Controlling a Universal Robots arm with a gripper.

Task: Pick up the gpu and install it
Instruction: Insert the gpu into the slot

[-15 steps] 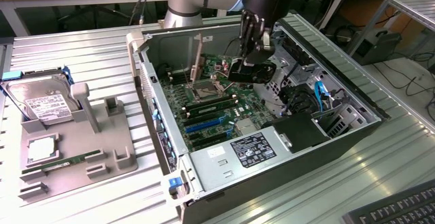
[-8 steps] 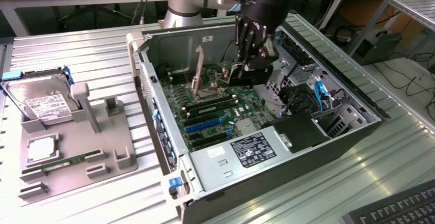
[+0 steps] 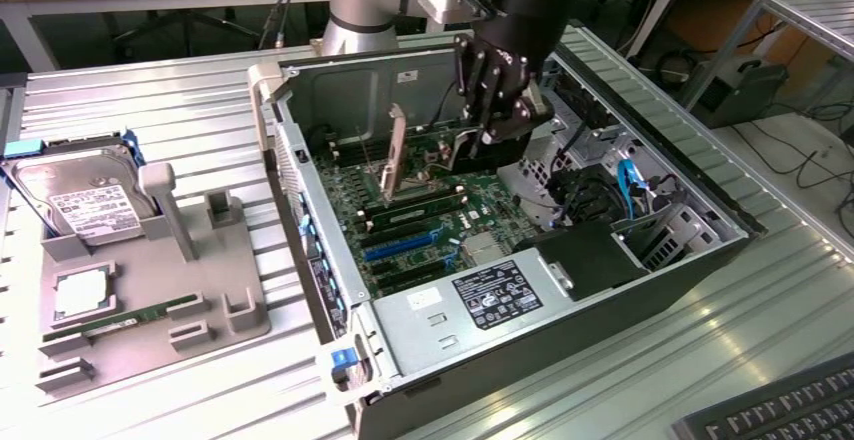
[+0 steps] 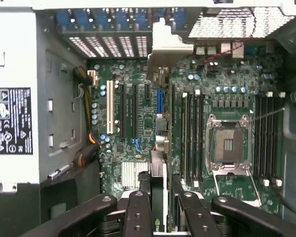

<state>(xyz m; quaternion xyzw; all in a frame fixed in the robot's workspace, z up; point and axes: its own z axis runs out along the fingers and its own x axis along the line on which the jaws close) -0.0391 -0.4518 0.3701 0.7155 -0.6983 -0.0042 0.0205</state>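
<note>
open pc case (image 3: 667, 140) lies on its side on the ribbed metal table (image 3: 160, 100). the motherboard (image 4: 133, 143) faces up inside, its cpu socket (image 4: 229, 145) empty. off to the exterior view's left is a gray fixture (image 3: 147, 290) with a hard drive (image 3: 87, 205) in it, well apart from the work.

the gpu (image 4: 159, 163) is inside the case, on edge above the board. the gripper (image 4: 160, 212) is clenched on it, one finger (image 4: 138, 207) on each face.

key relation: the card's long axis runs straight out from the gripper toward the case's rear slot wall, bracket end (image 3: 395, 150) leading, and it looks roughly in line with the blue slot (image 4: 158, 101). can't tell if the bottom edge touches a slot.
</note>
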